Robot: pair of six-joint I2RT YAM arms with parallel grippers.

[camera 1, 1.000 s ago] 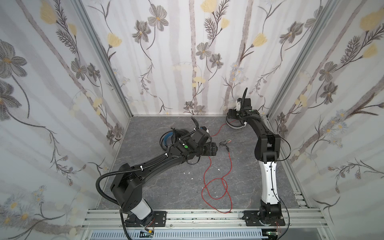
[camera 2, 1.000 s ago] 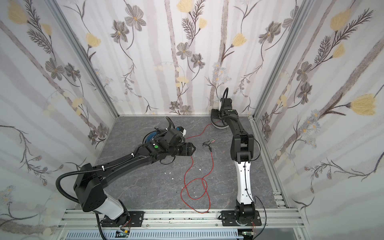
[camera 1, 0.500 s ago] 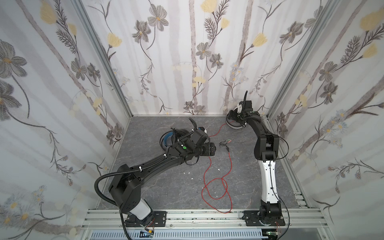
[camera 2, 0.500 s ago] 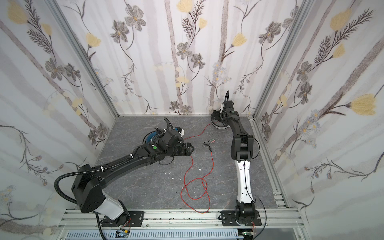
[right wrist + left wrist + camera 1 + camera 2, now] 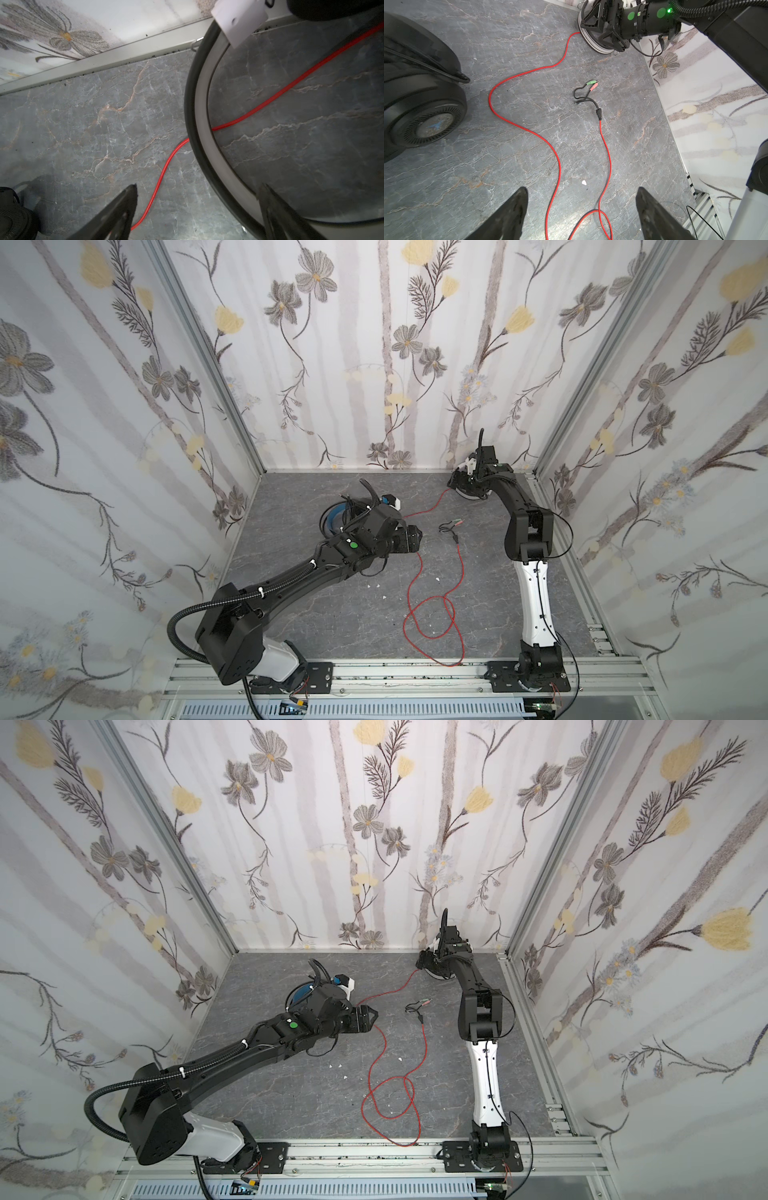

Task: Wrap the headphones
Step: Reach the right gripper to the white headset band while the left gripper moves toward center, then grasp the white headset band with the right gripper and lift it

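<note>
Over the last second the right arm has edged a little in over the white headset (image 5: 592, 44), and the left arm has drawn back to the left. The white headset lies at the far right corner of the table (image 5: 332, 614), with its red cable (image 5: 527, 131) trailing loose across the middle and looping near the front rail. The black headset (image 5: 425, 120) sits at the far left beside the left arm. The right gripper (image 5: 199, 185) is spread wide, empty, with the headband (image 5: 200, 104) passing between its jaws. The left gripper (image 5: 581, 188) is also wide and empty, hovering above the cable. To do this step well, the right gripper should probably close squarely on the band, clear of the cable, and pin the headset. The left could then gather the slack toward the green and pink plugs (image 5: 592, 84). No brand or lettering is legible, and a faint blue mark on the black earcup cannot be read.
</note>
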